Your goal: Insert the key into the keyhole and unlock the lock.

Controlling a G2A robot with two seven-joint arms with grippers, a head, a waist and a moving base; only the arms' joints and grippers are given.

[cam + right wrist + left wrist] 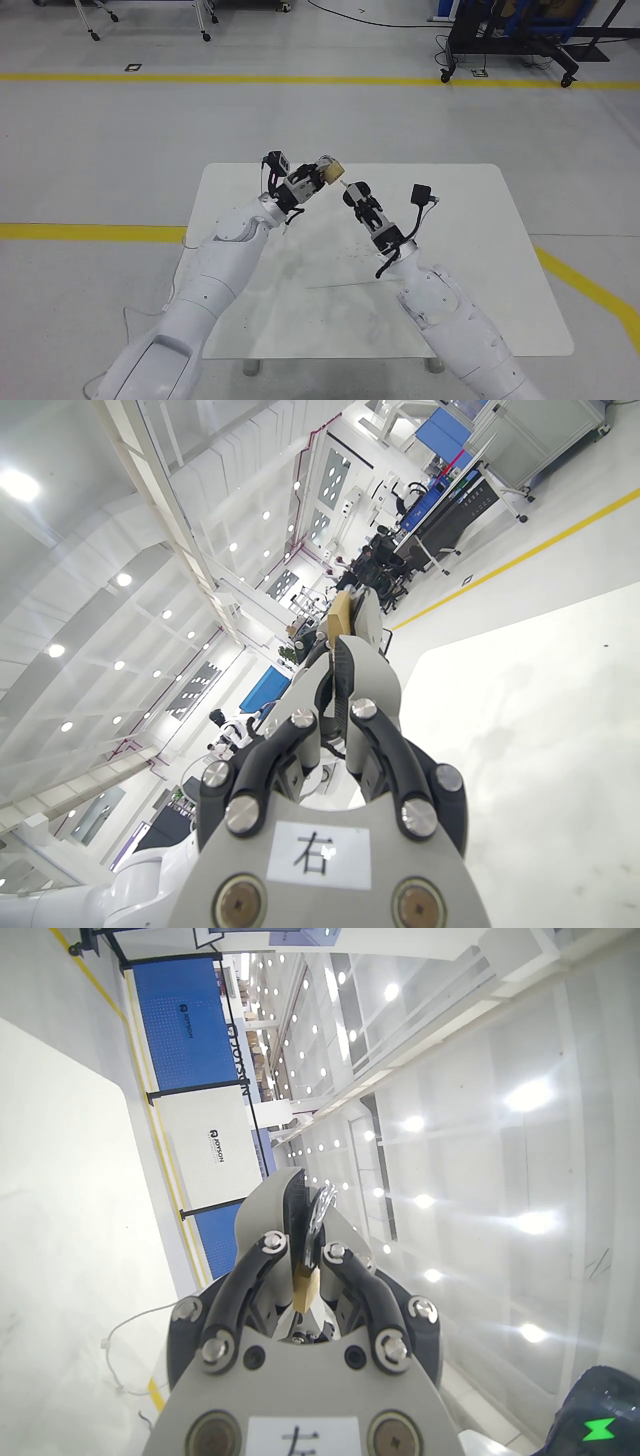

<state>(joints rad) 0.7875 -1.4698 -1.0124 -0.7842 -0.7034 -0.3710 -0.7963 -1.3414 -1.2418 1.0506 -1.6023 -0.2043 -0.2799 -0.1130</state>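
Above the white table point(470, 300), my left gripper point(320, 177) is shut on a brass padlock point(333, 170). The left wrist view shows the padlock's brass body point(305, 1290) and silver shackle point(320, 1213) pinched between the fingers point(295, 1198) of the left gripper point(315, 1208). My right gripper point(350, 190) faces it from close by and is shut on the key. In the right wrist view the right gripper point(332, 650) holds the thin key point(330, 665) edge-on. The key's tip is still a short gap away from the padlock point(340, 617).
Both grippers hang over the far middle of the table, well above its surface. A black wheeled cart point(510, 40) and a metal rack point(150, 15) stand on the floor beyond the table. Yellow floor lines point(300, 78) run past it.
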